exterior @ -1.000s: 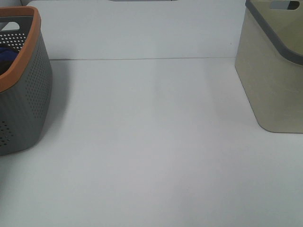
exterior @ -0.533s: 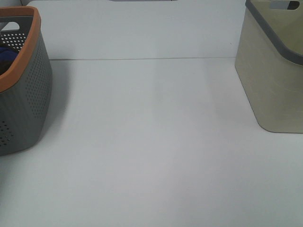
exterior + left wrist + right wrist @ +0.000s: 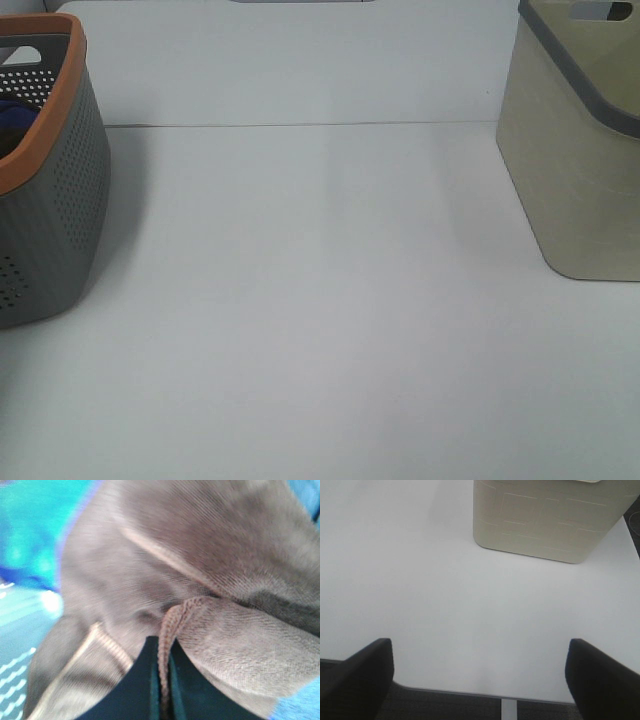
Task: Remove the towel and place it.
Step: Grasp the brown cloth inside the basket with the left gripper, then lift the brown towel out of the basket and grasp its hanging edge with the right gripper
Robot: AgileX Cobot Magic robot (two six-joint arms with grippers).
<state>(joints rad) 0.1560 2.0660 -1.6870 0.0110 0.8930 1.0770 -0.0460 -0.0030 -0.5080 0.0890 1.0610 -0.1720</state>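
The towel [image 3: 200, 565], brown plush with a hemmed edge, fills the left wrist view. My left gripper [image 3: 161, 680] is shut on a raised fold of its hem. Blue cloth [image 3: 30, 530] lies around and under the towel. In the exterior high view neither gripper nor the towel shows; only a bit of the blue cloth [image 3: 12, 125] shows inside the grey basket [image 3: 60, 200]. My right gripper [image 3: 480, 655] is open and empty, over the table's front edge and well short of the beige basket [image 3: 545, 520].
The grey perforated basket with an orange rim stands at the table's left edge. The beige basket [image 3: 580, 180] with a grey rim stands at the right back. The white table [image 3: 320, 300] lies between them, with a low white wall behind.
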